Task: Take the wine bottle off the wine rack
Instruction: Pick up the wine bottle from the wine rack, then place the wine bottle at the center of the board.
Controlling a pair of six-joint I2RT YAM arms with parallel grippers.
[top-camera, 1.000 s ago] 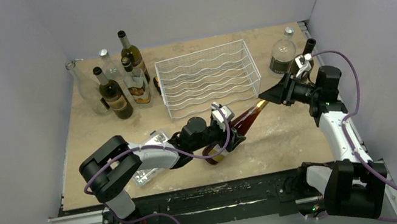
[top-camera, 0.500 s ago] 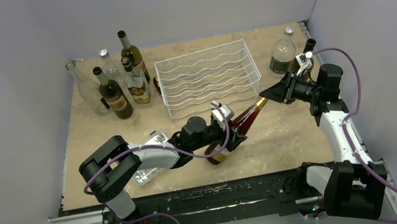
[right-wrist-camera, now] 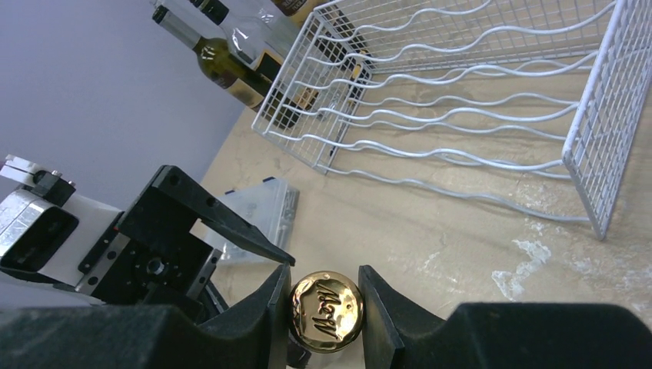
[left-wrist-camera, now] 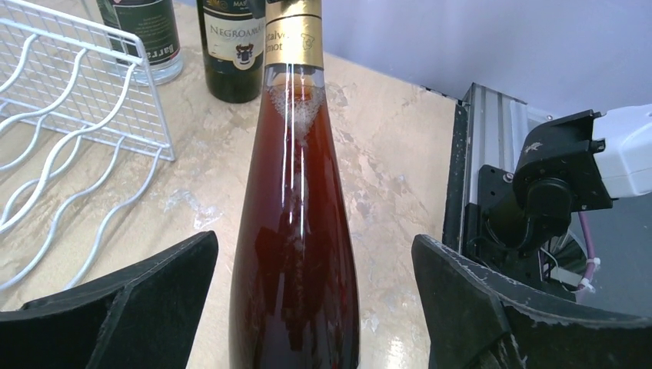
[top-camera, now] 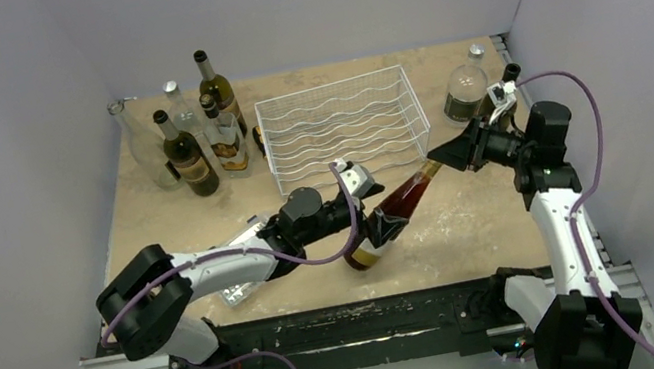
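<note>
A: In front of the wine rack (top-camera: 338, 127), out on the table (top-camera: 481, 218): the wine bottle (top-camera: 402, 202), tilted, neck up toward the right.
B: And the right gripper (top-camera: 447, 159)?
A: Clamped on the gold cap (right-wrist-camera: 326, 309).
B: And the left gripper (top-camera: 376, 222)?
A: Spread wide. Its fingers (left-wrist-camera: 123, 307) sit either side of the bottle's body, clear gap both sides, no contact.
</note>
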